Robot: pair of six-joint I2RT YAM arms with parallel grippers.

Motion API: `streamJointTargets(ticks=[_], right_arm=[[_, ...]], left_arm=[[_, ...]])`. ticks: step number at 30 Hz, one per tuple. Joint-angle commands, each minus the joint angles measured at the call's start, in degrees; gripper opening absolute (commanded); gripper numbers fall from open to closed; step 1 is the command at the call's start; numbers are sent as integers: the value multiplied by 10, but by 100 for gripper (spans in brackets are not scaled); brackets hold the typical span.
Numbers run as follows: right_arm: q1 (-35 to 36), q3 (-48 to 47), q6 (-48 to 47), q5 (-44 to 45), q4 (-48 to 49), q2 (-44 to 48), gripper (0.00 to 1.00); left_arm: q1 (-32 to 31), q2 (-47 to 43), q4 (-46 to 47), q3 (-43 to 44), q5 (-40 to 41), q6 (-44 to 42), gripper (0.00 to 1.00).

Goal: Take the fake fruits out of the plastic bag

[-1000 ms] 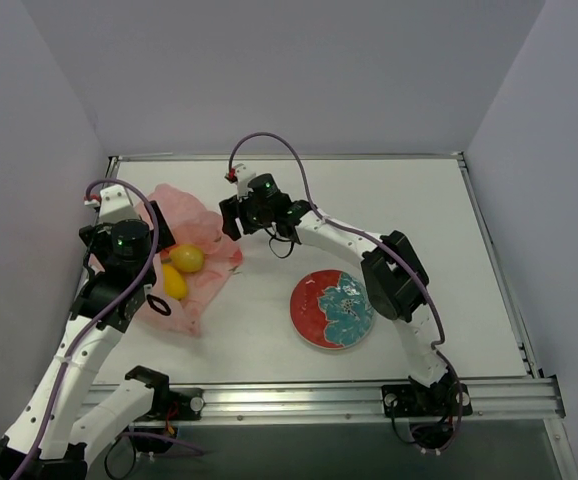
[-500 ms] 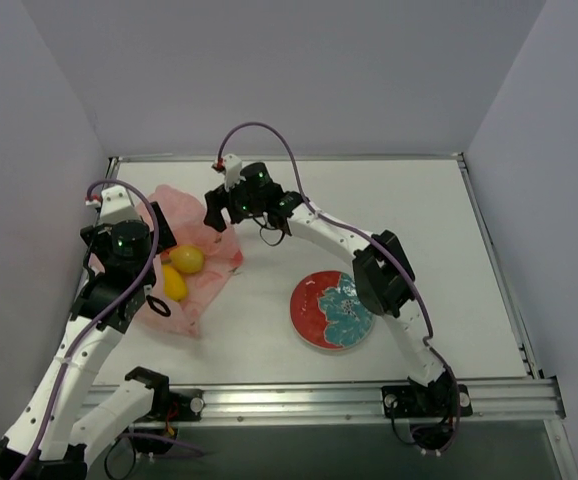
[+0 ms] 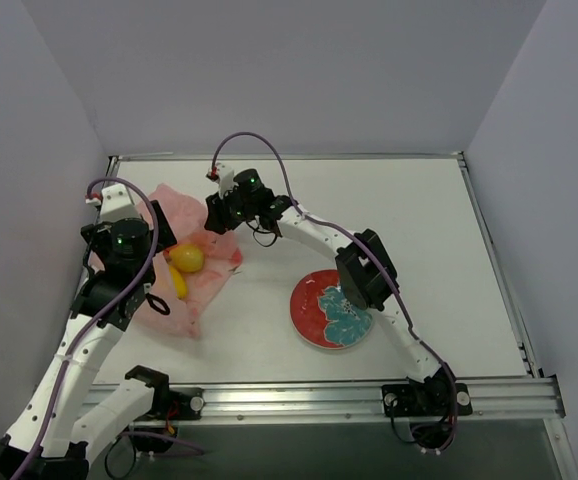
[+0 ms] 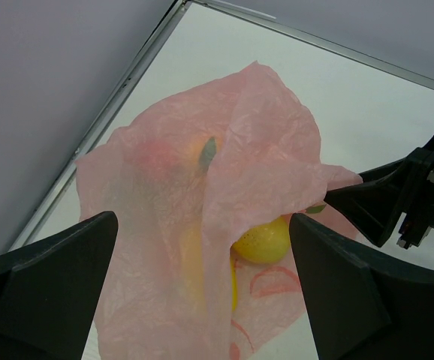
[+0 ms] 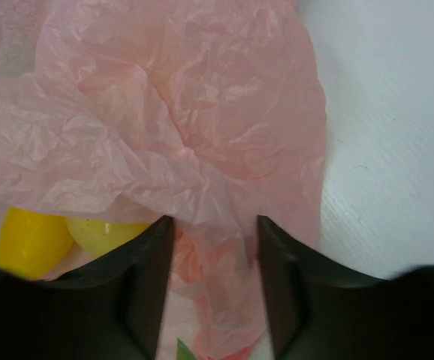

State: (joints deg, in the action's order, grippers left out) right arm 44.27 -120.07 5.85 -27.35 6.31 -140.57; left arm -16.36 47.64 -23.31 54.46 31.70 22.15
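The thin pink plastic bag (image 3: 184,210) lies at the left of the top view, shiny yellow plastic fruits (image 3: 188,258) inside. Your right fingers (image 5: 148,292) sit half apart around a fold; pinch it, lift slowly. Your left fingers (image 4: 44,277) hang wide above.

round red+teal plate (image 3: 307,305) flat on white table (image 3: 449,240), approx 5 o'clock of table ctr; metal rail (image 3: 299,396) along 6 o'clock edge; grey walls (image 3: 269,80) round.
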Motion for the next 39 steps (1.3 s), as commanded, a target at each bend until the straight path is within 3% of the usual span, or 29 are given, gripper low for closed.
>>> streamJointTargets(ticks=[1,3,4,6,15,25,39], right_arm=[[0,-30,3,-26,14,0,35],[1,-29,3,-27,13,-2,22],[0,-29,3,-25,14,-2,10],[-1,-32,4,-17,15,-4,1],[-41,-30,39,41,26,9,0],[-112,67,95,80,50,67,0],[-180,239,65,165,55,216,0]], left_arm=[[5,-3,10,19,-4,7,97],[5,-3,11,19,-6,7,97],[5,-3,11,18,-6,7,97],[5,-3,11,19,-7,7,97],[5,-2,10,19,-12,9,98],[5,4,11,19,-27,6,98],[-2,21,11,22,-52,4,100]])
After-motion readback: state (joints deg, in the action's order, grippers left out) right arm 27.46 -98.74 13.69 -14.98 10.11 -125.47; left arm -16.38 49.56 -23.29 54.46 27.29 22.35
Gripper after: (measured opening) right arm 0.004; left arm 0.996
